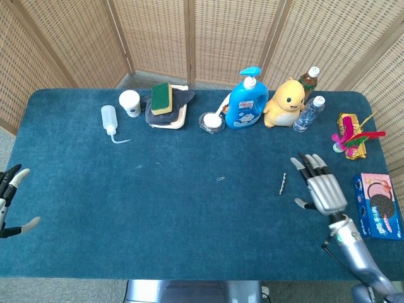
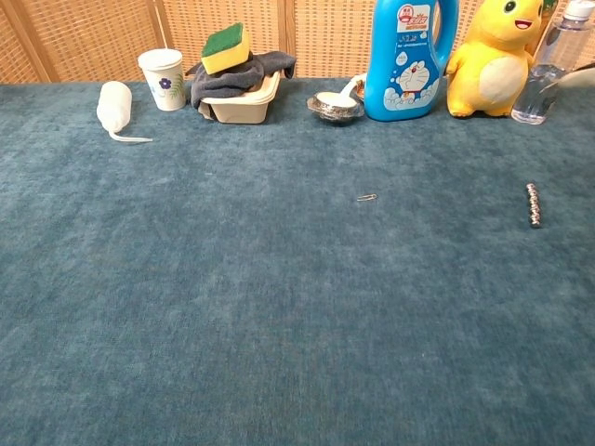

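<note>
The right robot hand (image 1: 320, 189) hovers over the blue tabletop (image 1: 177, 214) with its fingers spread and nothing in them, just beside the short string of metal beads (image 1: 283, 184), which lies straight on the cloth between that hand and the small paper clip (image 1: 220, 178). The left robot hand (image 1: 11, 202) sits at the far left edge, only partly in frame, fingers apart and empty, well apart from everything. Judging by this, the likely trouble is the bead string itself: it is thin, low and lies flat on a napped surface, so fingertips could slide over it, push it sideways or catch only one end and let the rest dangle and slip free. A careless sweep could also send it toward the snack box (image 1: 377, 205) (lying at the right edge, near the wrist). In the chest view the beads (image 2: 533, 203) look like a row of small shiny silvery balls, touching one another, slightly angled, with no loop or handle to hook.
</note>
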Controlling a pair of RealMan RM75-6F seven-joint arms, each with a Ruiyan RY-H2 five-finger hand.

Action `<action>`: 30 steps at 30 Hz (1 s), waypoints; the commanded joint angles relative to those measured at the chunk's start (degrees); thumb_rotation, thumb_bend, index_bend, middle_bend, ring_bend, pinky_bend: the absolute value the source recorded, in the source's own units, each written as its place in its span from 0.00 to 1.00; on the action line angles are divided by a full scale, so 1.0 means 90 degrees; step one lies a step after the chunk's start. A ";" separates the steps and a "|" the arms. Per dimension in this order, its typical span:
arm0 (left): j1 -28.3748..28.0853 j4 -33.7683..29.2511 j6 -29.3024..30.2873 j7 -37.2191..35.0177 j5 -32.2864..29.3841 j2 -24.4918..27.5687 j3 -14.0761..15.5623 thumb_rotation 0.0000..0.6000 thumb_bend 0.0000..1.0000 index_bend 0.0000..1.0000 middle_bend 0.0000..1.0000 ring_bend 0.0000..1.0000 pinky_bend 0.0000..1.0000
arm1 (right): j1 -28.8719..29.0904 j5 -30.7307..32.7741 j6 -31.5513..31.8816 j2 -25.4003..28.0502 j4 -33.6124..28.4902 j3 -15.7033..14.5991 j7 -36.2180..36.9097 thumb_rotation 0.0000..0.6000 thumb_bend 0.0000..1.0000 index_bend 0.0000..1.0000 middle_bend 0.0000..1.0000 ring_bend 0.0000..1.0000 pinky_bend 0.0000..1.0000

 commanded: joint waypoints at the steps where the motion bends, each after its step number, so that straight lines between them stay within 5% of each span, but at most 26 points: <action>1: 0.0001 -0.0029 0.0010 -0.0069 0.0024 0.0002 0.0001 1.00 0.28 0.00 0.00 0.00 0.00 | 0.0263 0.0190 -0.0443 -0.0188 0.0188 0.0089 -0.0247 1.00 0.00 0.00 0.00 0.00 0.00; 13: -0.0106 -0.0042 -0.0279 -0.0241 -0.0111 0.0041 0.0015 1.00 0.28 0.00 0.00 0.00 0.00 | 0.0648 0.0593 -0.1266 -0.0657 0.0898 0.0130 -0.0585 1.00 0.00 0.00 0.00 0.00 0.00; 30: -0.0127 0.0008 -0.0316 -0.0320 -0.0187 0.0063 -0.0006 1.00 0.28 0.00 0.00 0.00 0.00 | 0.0795 0.0668 -0.1481 -0.1042 0.1555 0.0103 -0.0440 1.00 0.00 0.00 0.00 0.00 0.00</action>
